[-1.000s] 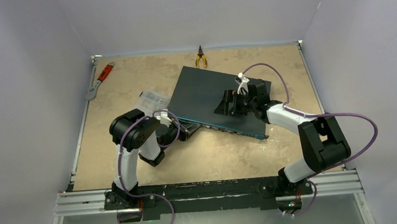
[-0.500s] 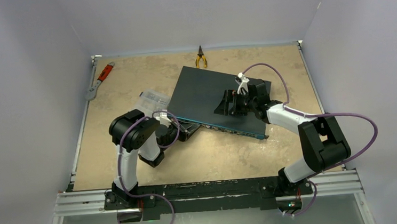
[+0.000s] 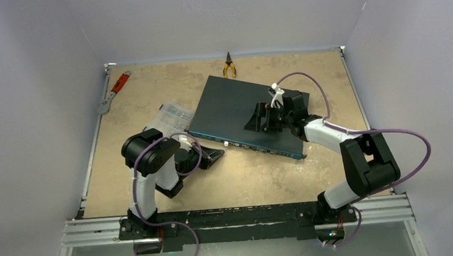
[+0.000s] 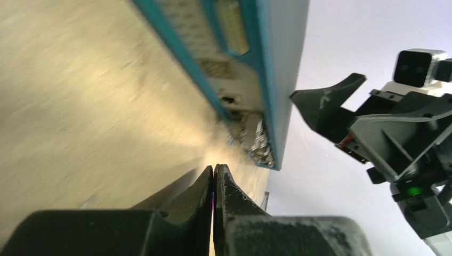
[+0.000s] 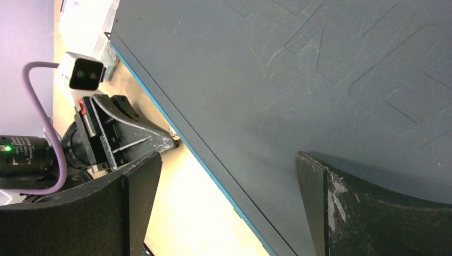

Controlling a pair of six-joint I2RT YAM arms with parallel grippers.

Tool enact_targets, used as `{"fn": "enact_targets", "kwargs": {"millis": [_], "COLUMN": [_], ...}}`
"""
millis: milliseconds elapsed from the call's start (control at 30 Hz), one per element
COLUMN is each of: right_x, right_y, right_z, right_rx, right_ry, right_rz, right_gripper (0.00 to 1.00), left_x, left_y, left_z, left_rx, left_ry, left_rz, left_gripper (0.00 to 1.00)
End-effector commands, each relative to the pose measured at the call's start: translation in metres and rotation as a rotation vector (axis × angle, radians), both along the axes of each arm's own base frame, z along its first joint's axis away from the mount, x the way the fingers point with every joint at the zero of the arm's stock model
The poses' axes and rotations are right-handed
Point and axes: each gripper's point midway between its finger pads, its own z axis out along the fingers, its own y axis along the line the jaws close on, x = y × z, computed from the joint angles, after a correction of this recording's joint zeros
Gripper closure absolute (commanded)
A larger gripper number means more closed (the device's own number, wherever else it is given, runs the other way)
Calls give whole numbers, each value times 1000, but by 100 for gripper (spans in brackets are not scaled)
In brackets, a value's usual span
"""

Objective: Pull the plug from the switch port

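The dark-teal switch (image 3: pixel 234 106) lies flat at mid-table, its blue-edged port face (image 4: pixel 226 69) turned to the near left. A small pale spot (image 3: pixel 226 144), maybe the plug, shows on that face; I cannot tell for sure. My left gripper (image 3: pixel 219 153) is on the table just off the port face, fingers (image 4: pixel 205 184) pressed together with nothing clearly between them. It also shows in the right wrist view (image 5: pixel 171 141), close to the switch edge. My right gripper (image 3: pixel 259 120) is open above the switch top (image 5: pixel 277 69), its jaws wide apart over the blue edge.
A clear plastic compartment box (image 3: pixel 174 115) sits against the switch's left end, behind the left arm. Yellow-handled pliers (image 3: pixel 229 66) lie at the back edge. A red-handled wrench (image 3: pixel 114 91) lies at the back left corner. Walls close the table on three sides.
My left gripper has drawn back from the switch's port face toward the near left, fingers still shut. The right arm and the switch have not moved.
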Motion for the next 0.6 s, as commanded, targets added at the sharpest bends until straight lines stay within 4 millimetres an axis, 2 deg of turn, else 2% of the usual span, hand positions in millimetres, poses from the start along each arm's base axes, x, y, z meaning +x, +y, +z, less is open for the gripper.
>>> {"fn": "enact_targets", "kwargs": {"millis": [0,233,267,333,400,567], "right_x": [-10,-11,-10,-10,-10,-10], "right_y": [-2,-2,-2,-2,-2,-2], "right_z": [-11,-10,-10,-10,-9,-10], "right_rx": [-18,-19,-18,-20,-20,-22], "right_ry": [28,25,24,25,22,22], "right_rz": [10,13,13,13,14,15], "right_gripper": [1,1,1,1,2,1], "left_x": [2,-5,-6,-7,-7,-3], "left_y": [7,6,6,7,6,-2], "left_z": [49,54,53,52,51,53], "left_rx": [-94,-86,-81,-70,-57,-62], "left_ry": [-192,-206,-204,-201,-198,-208], "left_rz": [38,19,19,22,21,-5], "left_gripper": [100,100,95,77,65,53]}}
